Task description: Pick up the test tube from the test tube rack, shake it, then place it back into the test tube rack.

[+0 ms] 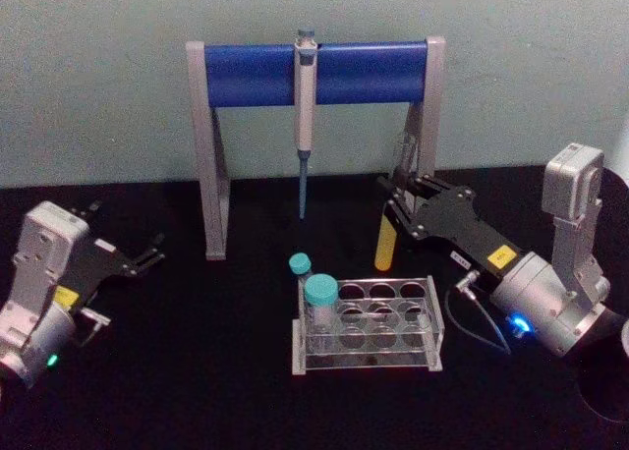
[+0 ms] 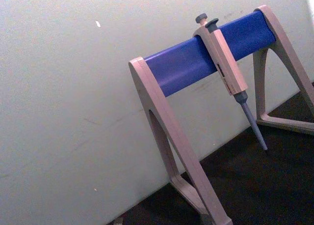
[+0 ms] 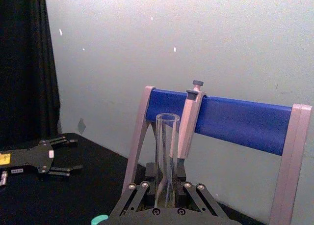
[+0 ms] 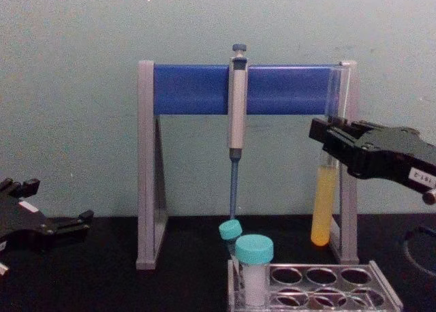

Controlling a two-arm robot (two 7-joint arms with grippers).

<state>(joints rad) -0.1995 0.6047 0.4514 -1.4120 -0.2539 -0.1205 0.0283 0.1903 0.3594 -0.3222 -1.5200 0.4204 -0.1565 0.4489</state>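
1. Head view: the right gripper (image 1: 395, 202) pinches the test tube (image 1: 385, 246) upright; the rack (image 1: 433, 317) sits below its jaws, nearer the robot; the left gripper (image 1: 147, 253) rests aside, jaws spread.
2. Left wrist view: pipette stand (image 2: 196, 63).
3. Right wrist view: the tube's open mouth stands above the jaws.
4. Chest view: liquid (image 4: 324, 213) hangs below the jaws; shake gently, mouth up.
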